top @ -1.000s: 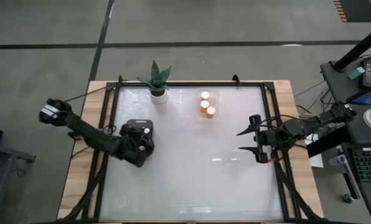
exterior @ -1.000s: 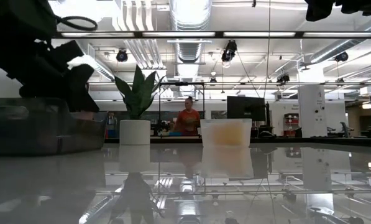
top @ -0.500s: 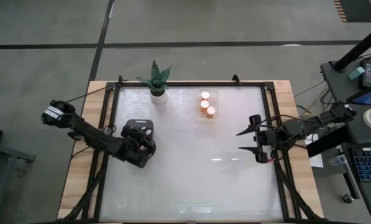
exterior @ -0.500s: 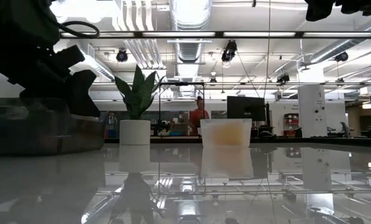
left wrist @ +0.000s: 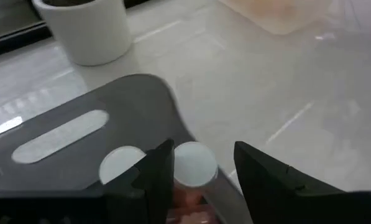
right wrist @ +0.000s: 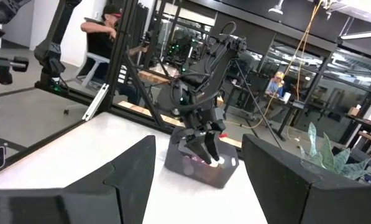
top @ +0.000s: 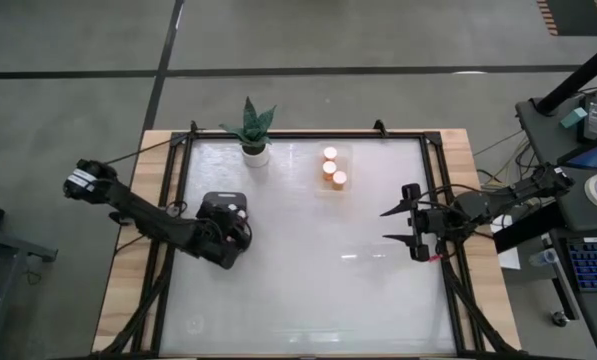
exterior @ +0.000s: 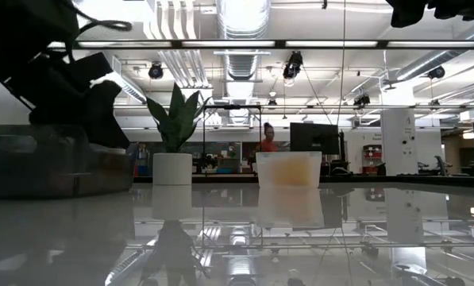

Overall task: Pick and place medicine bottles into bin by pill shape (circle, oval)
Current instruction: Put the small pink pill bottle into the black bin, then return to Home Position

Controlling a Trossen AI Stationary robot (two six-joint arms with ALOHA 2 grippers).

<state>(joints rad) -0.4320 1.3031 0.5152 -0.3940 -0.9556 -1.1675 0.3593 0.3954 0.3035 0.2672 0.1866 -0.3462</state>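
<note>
A: Where is the bottle in relation to the left end effector (top: 235, 222)?

B: Right between its fingers. In the left wrist view a white-capped bottle (left wrist: 194, 167) stands upright in the gap, cap up, pinkish body below, its long axis vertical. The fingers sit just beside the cap on either side. I cannot tell whether they press on it or have let go.

A: And where is that over the surface (top: 308, 280)?

B: At the dark bin (top: 221, 212), on the left side of the surface. The end effector hangs over the bin's far right part. A second white cap (left wrist: 121, 165) shows just beside the first, and both seem to sit inside the bin.

A: So the move turns on straight up and down?

B: I judge so. The bottle is directly under the end effector, so release and a vertical lift would clear it without tipping.

A: The other bin?

B: The clear tray (top: 332, 168) sits at the far middle, holding three orange bottles (top: 330, 168), to the right of the plant pot (top: 255, 153).

A: And the right end effector (top: 390, 227)?

B: It waits at the right edge, fingers spread wide and empty, well apart from both bins. The left arm is plainly the nearer one to the dark bin.
</note>
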